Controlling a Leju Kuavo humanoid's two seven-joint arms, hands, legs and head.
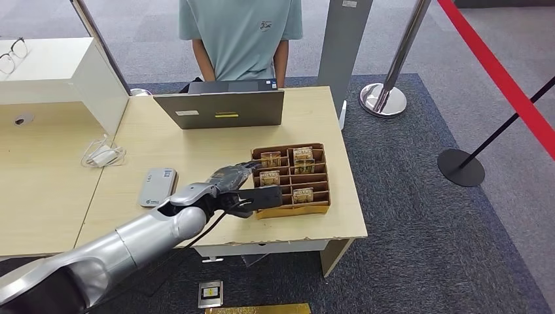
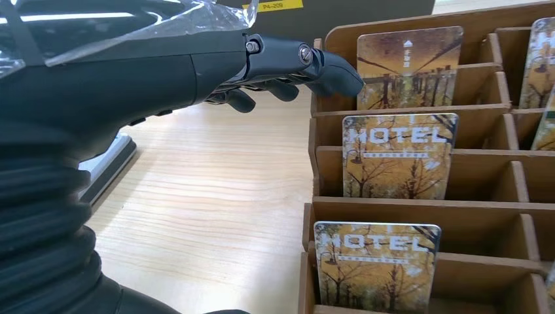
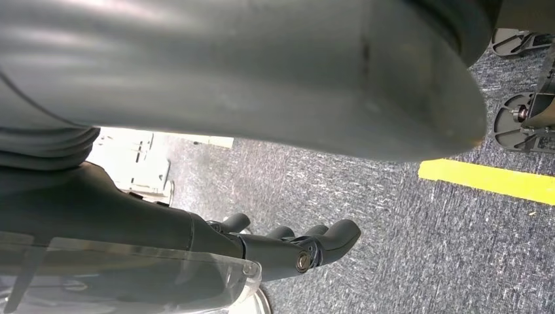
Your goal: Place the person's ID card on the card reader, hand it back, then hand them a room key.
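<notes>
Above the table (image 1: 196, 154), the left robot hand (image 1: 243, 188) hovers open beside the wooden tray (image 1: 320, 190), its fingers (image 2: 327, 69) extended at the tray's wall, holding nothing. Room key cards (image 2: 396, 156) stand upright in the compartments. The card reader (image 1: 159, 186) lies nearby. The right robot hand (image 3: 288, 245) hangs open above carpet.
</notes>
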